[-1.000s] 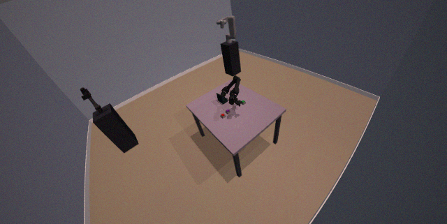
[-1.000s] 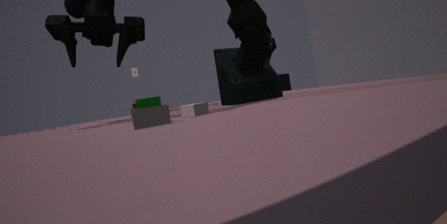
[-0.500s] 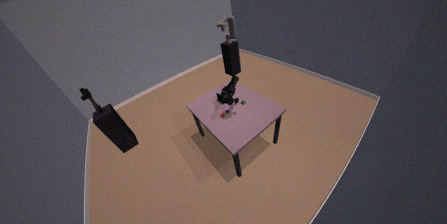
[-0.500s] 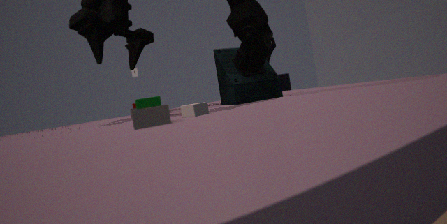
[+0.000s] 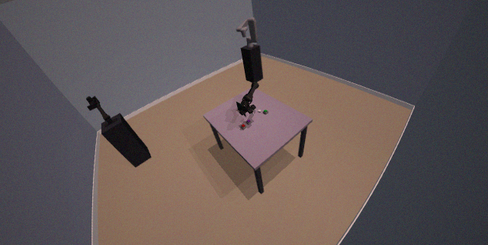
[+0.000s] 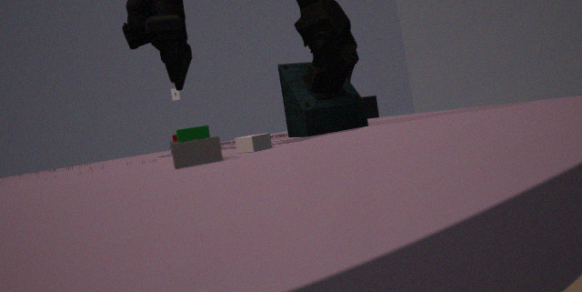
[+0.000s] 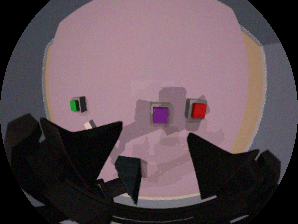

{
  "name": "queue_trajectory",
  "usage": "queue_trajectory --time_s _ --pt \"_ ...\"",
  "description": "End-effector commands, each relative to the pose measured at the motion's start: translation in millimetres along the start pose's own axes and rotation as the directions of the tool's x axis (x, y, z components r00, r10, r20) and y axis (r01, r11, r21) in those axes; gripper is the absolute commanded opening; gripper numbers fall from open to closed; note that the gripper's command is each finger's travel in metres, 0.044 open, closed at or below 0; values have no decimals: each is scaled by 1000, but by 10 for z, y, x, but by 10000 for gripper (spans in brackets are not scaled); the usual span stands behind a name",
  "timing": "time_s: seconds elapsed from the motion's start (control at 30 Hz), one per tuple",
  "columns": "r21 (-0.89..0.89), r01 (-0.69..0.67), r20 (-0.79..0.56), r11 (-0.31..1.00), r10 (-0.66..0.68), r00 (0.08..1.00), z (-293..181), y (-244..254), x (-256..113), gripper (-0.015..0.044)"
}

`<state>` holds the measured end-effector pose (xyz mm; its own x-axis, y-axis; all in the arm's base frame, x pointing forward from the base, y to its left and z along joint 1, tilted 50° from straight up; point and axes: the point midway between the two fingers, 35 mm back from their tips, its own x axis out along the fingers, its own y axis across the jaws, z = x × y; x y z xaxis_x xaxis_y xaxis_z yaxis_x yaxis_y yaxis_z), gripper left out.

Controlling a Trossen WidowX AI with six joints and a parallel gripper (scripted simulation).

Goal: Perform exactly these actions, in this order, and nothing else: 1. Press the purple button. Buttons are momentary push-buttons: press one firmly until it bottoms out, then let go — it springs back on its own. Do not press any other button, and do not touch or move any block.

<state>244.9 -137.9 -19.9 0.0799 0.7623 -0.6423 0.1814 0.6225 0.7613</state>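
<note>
Three push-buttons, one purple [image 5: 248,121] [image 7: 160,115], one red [image 5: 243,126] [image 7: 199,111], one green [image 5: 265,111] [image 6: 193,134] [image 7: 74,105]; one white block [image 5: 259,111] [image 6: 253,143] [image 7: 89,125]; one table [image 5: 278,123] [image 6: 318,192] [image 7: 150,55].

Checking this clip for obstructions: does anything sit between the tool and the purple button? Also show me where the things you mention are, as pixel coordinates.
Nothing visible does: the wrist view shows the purple button [image 5: 248,121] [image 7: 160,115] uncovered beyond the open tool [image 6: 179,88] [image 7: 156,131]; the red button [image 5: 243,126] [image 7: 199,111] sits beside it.
</note>
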Motion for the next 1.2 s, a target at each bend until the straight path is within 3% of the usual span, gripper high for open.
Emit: queue_trajectory --time_s 0.0,0.2,0.4,0.7,1.17 --pt "-147 22 -14 989 -25 1000 -93 -109 -11 400" --pt "-147 22 -14 989 -25 1000 -93 -109 -11 400" --pt "-147 21 -13 989 -23 1000 -97 -119 583 242" --pt "-147 20 -13 989 -22 1000 -101 -118 608 20" --pt "-147 20 -13 989 -23 1000 -98 -121 683 20"
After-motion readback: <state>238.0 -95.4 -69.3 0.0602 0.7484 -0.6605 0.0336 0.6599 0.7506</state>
